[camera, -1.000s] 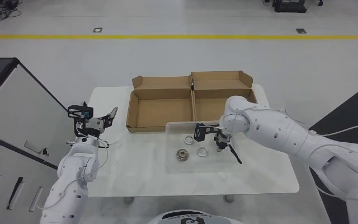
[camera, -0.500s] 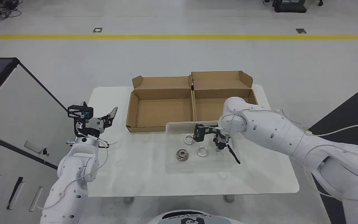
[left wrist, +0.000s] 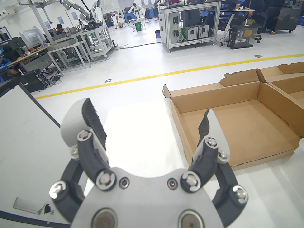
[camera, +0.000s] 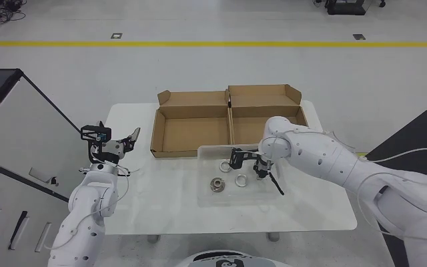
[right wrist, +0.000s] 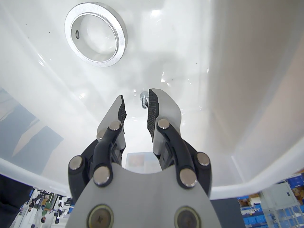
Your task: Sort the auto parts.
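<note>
A clear plastic tray (camera: 257, 197) holds two silver rings (camera: 225, 167) (camera: 241, 179) and a grey hub-like part (camera: 216, 185). My right gripper (camera: 261, 173) hangs low inside the tray at its right side. In the right wrist view this gripper (right wrist: 136, 96) is narrowly open, with a small silver bolt (right wrist: 144, 102) lying on the tray floor between its fingertips, close to one pad. A silver ring (right wrist: 96, 37) lies just beyond it. My left gripper (camera: 127, 141) (left wrist: 147, 106) is held open and empty above the table's left end.
Two open cardboard boxes (camera: 190, 132) (camera: 263, 120) sit side by side behind the tray; the nearer box (left wrist: 237, 124) looks empty. The tray wall (right wrist: 237, 72) rises close beside my right gripper. A white board leans left of the table.
My right gripper has moved slightly down inside the tray. The left arm has not moved.
</note>
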Action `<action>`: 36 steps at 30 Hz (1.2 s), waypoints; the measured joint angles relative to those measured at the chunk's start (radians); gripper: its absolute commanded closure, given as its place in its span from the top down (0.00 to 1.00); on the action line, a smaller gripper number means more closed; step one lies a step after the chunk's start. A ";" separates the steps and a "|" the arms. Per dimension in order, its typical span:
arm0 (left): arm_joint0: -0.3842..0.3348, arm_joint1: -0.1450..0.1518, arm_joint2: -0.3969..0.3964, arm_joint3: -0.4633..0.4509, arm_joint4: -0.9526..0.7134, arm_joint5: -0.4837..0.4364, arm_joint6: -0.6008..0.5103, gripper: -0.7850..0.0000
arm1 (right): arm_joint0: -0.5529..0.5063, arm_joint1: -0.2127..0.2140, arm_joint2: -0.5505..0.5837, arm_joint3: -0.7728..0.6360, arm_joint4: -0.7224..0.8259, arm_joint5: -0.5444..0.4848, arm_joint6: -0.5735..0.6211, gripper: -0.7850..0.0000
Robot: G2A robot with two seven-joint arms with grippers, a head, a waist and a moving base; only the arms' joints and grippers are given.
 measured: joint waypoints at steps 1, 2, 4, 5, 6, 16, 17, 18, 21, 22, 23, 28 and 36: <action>0.000 0.000 0.000 0.000 0.000 0.000 0.000 1.00 | 0.000 -0.001 0.000 0.002 -0.001 0.000 0.000 0.25; 0.000 0.000 0.000 0.000 0.000 0.000 0.000 1.00 | 0.000 -0.002 0.000 0.004 -0.002 0.001 0.001 0.24; 0.000 0.000 0.000 0.000 0.000 0.000 0.000 1.00 | -0.001 -0.003 0.000 0.007 -0.002 0.002 0.003 0.24; 0.000 0.000 0.000 0.000 0.000 0.000 0.000 1.00 | -0.002 -0.004 0.000 0.009 -0.002 0.003 0.003 0.24; 0.000 0.000 0.000 0.000 0.000 0.000 0.000 1.00 | -0.002 -0.005 0.000 0.011 -0.002 0.004 0.004 0.24; 0.000 0.000 0.000 0.000 0.000 0.000 0.000 1.00 | -0.008 -0.013 0.000 0.026 -0.005 0.006 0.006 0.24; 0.000 0.000 0.000 0.000 0.000 0.000 0.000 1.00 | -0.009 -0.014 0.000 0.027 -0.005 0.006 0.006 0.22; 0.000 0.000 0.000 0.000 0.000 0.000 0.000 1.00 | -0.011 -0.015 0.000 0.030 -0.006 0.006 0.006 0.16; 0.000 0.000 0.000 0.000 0.000 0.000 0.000 1.00 | -0.012 -0.018 0.000 0.036 -0.009 0.006 0.006 0.00; 0.000 0.000 0.000 0.000 0.000 0.000 0.000 1.00 | -0.012 -0.019 0.000 0.038 -0.009 0.006 0.006 0.00; 0.000 0.000 0.000 0.000 0.000 0.000 0.000 1.00 | -0.012 -0.020 0.000 0.040 -0.009 0.006 0.006 0.00; 0.000 0.000 0.000 0.000 0.000 0.000 0.000 1.00 | -0.001 -0.022 0.000 0.041 0.005 0.004 0.004 0.00; 0.000 0.000 0.000 0.000 0.000 0.000 0.000 1.00 | 0.073 0.000 0.000 -0.039 0.108 -0.015 -0.015 0.00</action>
